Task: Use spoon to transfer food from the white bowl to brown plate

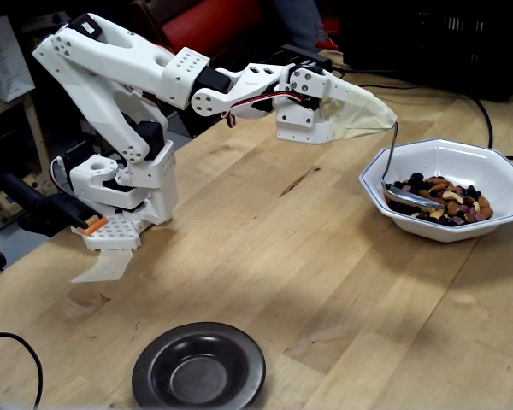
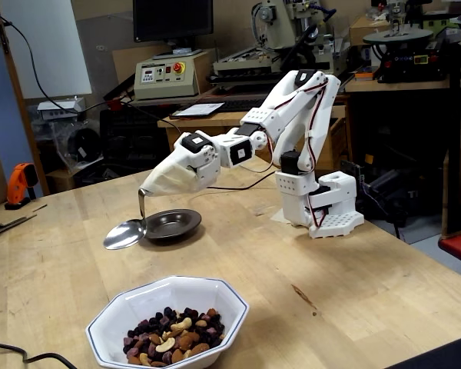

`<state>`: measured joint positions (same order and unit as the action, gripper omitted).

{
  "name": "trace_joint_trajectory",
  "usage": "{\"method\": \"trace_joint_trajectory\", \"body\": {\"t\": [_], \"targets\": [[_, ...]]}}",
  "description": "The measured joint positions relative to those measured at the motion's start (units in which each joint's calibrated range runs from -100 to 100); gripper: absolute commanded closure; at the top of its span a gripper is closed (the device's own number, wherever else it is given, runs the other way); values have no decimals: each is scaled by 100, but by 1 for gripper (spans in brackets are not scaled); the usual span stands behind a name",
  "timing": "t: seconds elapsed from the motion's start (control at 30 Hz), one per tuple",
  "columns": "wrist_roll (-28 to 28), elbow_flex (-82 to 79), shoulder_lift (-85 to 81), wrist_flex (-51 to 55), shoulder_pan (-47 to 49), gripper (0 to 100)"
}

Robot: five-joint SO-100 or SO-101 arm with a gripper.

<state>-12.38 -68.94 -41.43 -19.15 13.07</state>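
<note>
My gripper point(image 1: 376, 120) point(image 2: 155, 184) is wrapped in off-white tape and shut on the handle of the spoon point(image 1: 408, 197) point(image 2: 124, 234). The thin handle hangs down from it. In a fixed view the spoon's oval bowl sits low at the left side of the white bowl point(image 1: 462, 162), at the edge of the food point(image 1: 449, 203). In the other fixed view it shows beyond the white bowl's point(image 2: 115, 311) far rim, looks empty and overlaps the left rim of the brown plate point(image 2: 169, 224). Nuts and raisins point(image 2: 173, 342) fill the white bowl's bottom. The brown plate point(image 1: 199, 369) is empty.
The arm's base point(image 1: 124, 184) point(image 2: 323, 207) is clamped to the wooden table. A black cable point(image 1: 487, 120) runs behind the white bowl and another point(image 2: 15, 352) lies at the table's near left. An orange tool point(image 2: 19, 184) lies at the far left.
</note>
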Motion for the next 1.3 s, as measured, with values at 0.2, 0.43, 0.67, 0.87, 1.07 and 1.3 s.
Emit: {"method": "trace_joint_trajectory", "body": {"t": [0.2, 0.43, 0.67, 0.87, 1.07, 1.3], "targets": [[288, -51, 0, 0, 204, 96], [308, -185, 0, -377, 642, 96], [313, -337, 0, -827, 788, 96], [347, -968, -9, -891, 796, 96], [347, -1271, -9, -891, 1204, 96], [327, -1355, -9, -891, 1460, 96]]}}
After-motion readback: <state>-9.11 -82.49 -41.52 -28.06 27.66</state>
